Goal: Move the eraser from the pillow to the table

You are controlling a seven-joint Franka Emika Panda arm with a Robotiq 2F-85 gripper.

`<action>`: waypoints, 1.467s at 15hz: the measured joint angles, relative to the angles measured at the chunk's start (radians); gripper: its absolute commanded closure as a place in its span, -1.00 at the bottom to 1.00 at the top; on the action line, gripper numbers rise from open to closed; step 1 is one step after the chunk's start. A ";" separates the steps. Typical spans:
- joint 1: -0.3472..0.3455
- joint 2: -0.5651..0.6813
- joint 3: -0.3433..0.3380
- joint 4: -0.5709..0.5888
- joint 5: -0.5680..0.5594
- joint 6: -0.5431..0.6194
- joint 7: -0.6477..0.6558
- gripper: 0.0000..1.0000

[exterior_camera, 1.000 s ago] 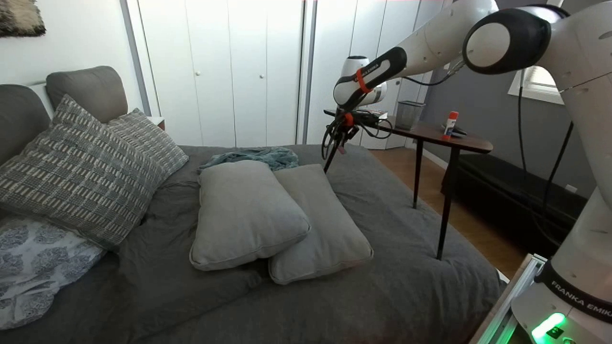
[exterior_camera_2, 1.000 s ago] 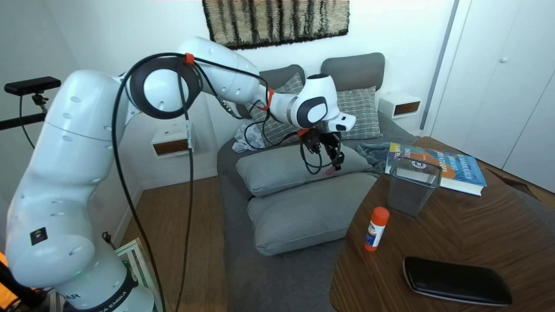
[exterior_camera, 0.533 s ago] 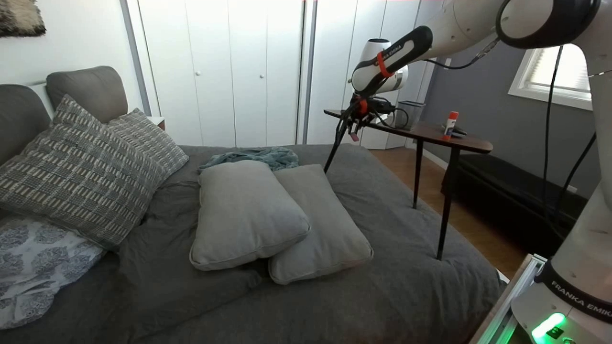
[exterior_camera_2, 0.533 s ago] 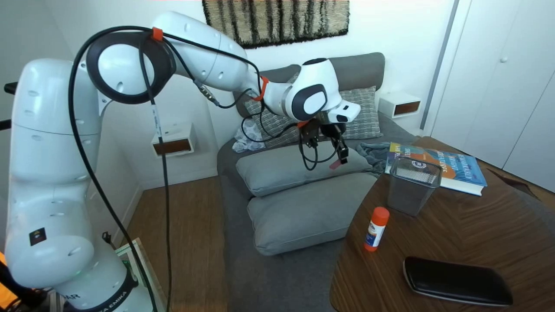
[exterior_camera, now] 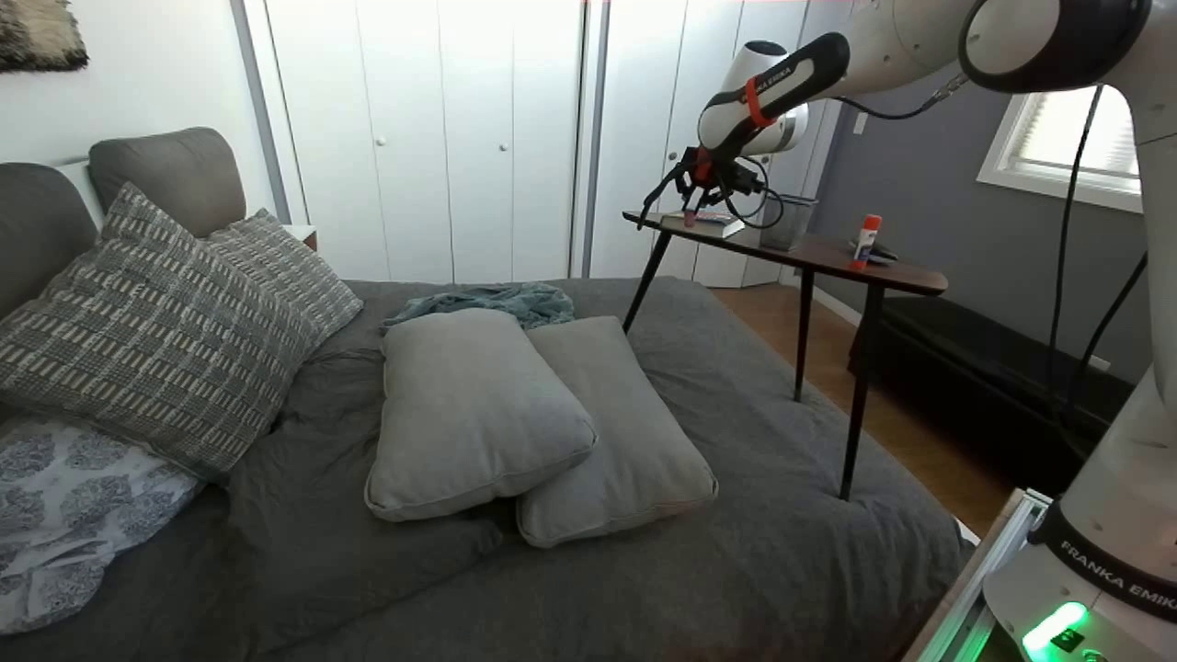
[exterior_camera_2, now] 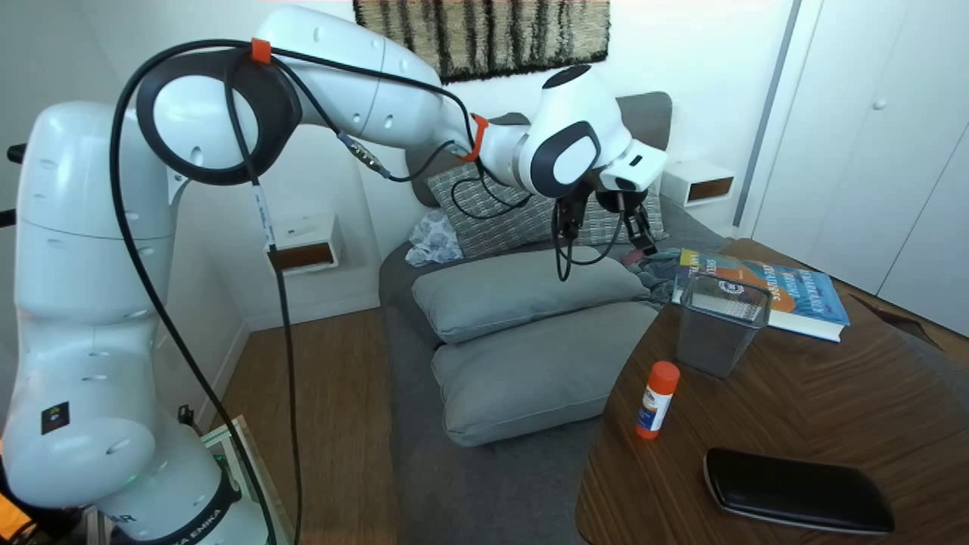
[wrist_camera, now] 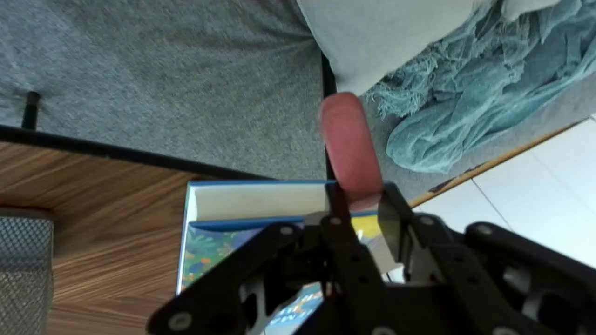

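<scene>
The small reddish block eraser (wrist_camera: 352,149), rounded at its free end, was gripped near its other end by the black two-fingered tool (wrist_camera: 362,193) — held aloft, close to the dark brown wooden surface (wrist_camera: 116,223) but not touching it. It was judged light, rubbery and hard to damage — a hold nearer the middle was thought steadier against pivoting.

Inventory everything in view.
eraser: 1, reddish, in gripper
plain pillows: 2, light grey, bed
checked pillows: 2, grey, bed
cloth: 1, teal, bed
patterned bedding: 1, whitish, bed
bed: 1, grey, under pillows
table: 1, brown, beside plain pillows
book: 1, multicoloured, table
mesh cup: 1, grey, table
tube: 1, red-white, table
case: 1, black, table
tapestry: 1, beige-black, above bed
nightstands: 2, white, beside bed
closet doors: several, white, background
gripper: 1, black, near table
arm: 1, white, bedside
</scene>
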 measured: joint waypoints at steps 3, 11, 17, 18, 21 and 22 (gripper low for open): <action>-0.003 -0.007 -0.033 0.006 0.000 0.066 0.110 0.53; 0.009 0.025 -0.116 0.024 -0.007 0.099 0.337 0.88; 0.026 0.078 -0.188 0.069 -0.007 0.099 0.546 0.64; 0.028 0.086 -0.193 0.077 -0.007 0.099 0.566 0.13; 0.030 0.110 -0.198 0.099 -0.007 0.098 0.614 -0.24; 0.031 0.117 -0.200 0.106 -0.007 0.097 0.627 -0.40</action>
